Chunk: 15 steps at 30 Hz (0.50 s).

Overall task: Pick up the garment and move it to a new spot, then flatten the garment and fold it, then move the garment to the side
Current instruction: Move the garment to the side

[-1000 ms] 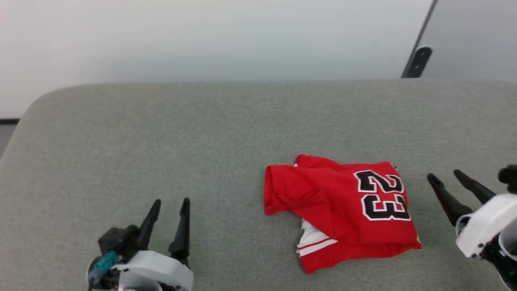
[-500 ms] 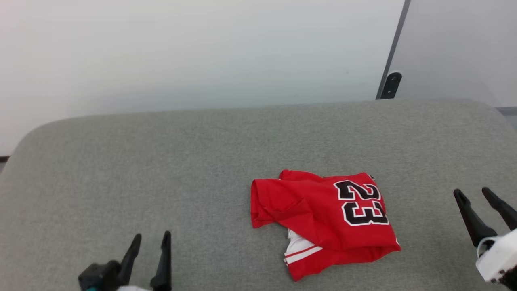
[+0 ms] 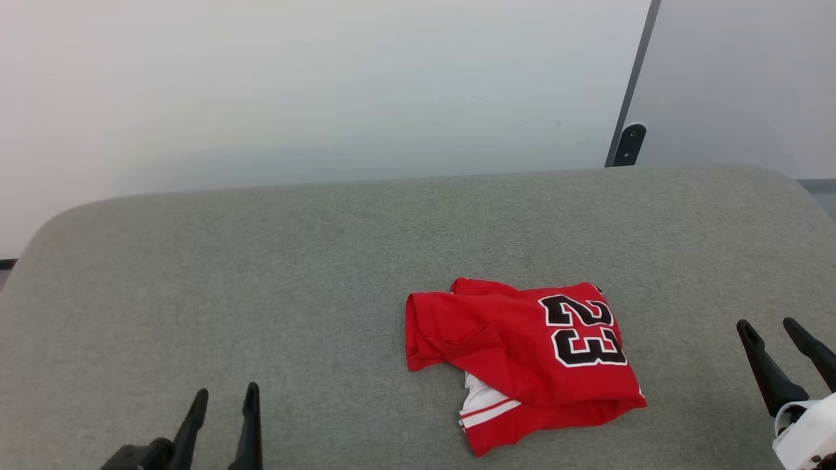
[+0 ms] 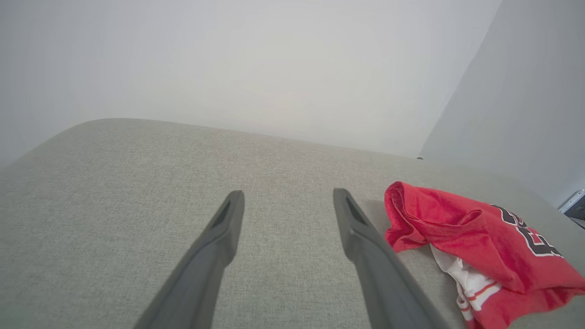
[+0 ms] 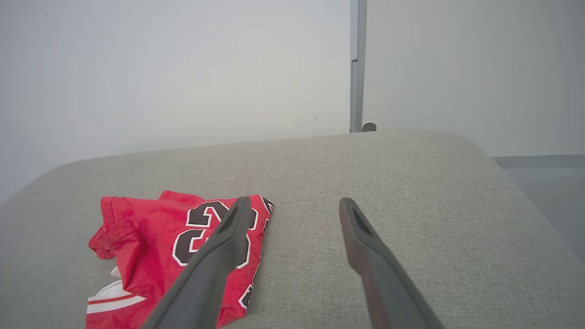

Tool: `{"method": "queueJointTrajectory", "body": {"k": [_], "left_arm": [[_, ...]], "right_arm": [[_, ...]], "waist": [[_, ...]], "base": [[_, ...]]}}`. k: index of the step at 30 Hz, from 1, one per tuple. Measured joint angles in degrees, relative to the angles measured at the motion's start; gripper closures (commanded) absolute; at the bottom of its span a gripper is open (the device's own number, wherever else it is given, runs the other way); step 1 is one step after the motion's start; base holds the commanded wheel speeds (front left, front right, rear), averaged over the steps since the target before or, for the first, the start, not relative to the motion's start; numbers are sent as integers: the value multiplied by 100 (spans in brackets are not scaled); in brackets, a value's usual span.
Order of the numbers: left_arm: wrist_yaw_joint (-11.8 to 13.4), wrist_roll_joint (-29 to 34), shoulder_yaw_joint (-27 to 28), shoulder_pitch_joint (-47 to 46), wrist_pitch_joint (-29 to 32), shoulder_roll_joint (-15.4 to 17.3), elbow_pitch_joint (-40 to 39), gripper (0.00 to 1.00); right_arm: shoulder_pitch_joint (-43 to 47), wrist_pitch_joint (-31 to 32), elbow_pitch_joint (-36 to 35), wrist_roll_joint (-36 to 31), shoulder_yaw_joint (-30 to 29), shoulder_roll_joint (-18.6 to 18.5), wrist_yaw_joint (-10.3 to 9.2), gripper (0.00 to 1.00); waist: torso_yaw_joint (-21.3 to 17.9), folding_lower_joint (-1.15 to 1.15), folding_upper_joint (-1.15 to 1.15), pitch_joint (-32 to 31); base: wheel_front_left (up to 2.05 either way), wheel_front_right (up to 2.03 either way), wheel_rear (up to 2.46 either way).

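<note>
A red soft-fabric T-shirt (image 3: 522, 352) lies folded on the grey padded worktop (image 3: 261, 261). The left hand (image 3: 226, 390) and right hand (image 3: 767, 324) hang released, likely done.

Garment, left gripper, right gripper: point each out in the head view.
garment (image 3: 503, 339): head view, red fabric left of the number 23.
left gripper (image 3: 225, 391): head view, midway between its fingertips.
right gripper (image 3: 767, 324): head view, midway between its fingertips.

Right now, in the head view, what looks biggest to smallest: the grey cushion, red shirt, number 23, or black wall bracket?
1. grey cushion
2. red shirt
3. number 23
4. black wall bracket, farther away, which may shrink it
</note>
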Motion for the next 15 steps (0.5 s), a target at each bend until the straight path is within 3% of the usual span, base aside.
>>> {"method": "queueJointTrajectory", "body": {"k": [15], "left_arm": [[96,9,-119,34,108,-3,-191,0]], "right_arm": [[105,211,-208,-94,-108,188,0,0]], "waist": [[79,0,0,-4]], "base": [[0,0,0]]}}
